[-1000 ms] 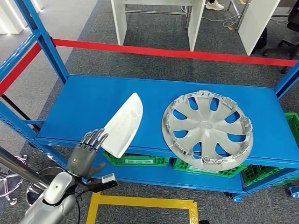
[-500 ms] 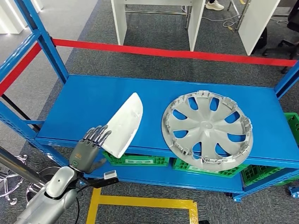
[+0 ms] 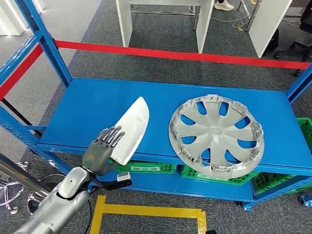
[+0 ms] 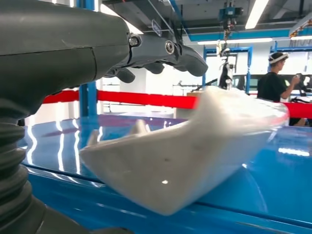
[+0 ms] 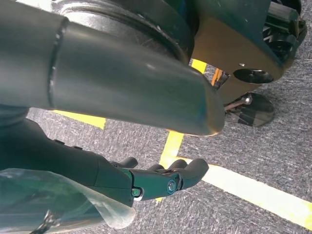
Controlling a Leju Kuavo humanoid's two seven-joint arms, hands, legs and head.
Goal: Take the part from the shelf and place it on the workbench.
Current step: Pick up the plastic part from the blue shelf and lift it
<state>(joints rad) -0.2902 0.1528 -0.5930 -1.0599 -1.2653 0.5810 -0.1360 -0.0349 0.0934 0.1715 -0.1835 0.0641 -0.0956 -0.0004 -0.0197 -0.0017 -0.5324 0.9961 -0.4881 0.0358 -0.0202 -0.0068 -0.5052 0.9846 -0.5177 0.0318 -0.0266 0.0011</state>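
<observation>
A white curved plastic part (image 3: 131, 127) lies on the blue shelf (image 3: 88, 107), its near end jutting over the front edge. My left hand (image 3: 103, 148) is at that near end, fingers (image 3: 112, 135) spread over the part's top and the thumb below by the shelf edge. In the left wrist view the fingers (image 4: 173, 48) hover above the white part (image 4: 184, 156) with a gap, holding nothing. My right hand (image 5: 147, 178) hangs over the grey carpet, fingers loosely extended and empty.
A large silver wheel cover (image 3: 216, 134) lies on the shelf to the right of the part. Green crates (image 3: 147, 167) sit on the level below. Yellow floor tape (image 3: 147, 210) runs in front, red barrier tape (image 3: 184, 55) and white tables (image 3: 165, 19) behind. A person (image 4: 274, 80) stands beyond.
My left hand has moved forward and to the right, from beside the part's near end to over it. The part and the wheel cover have not moved.
</observation>
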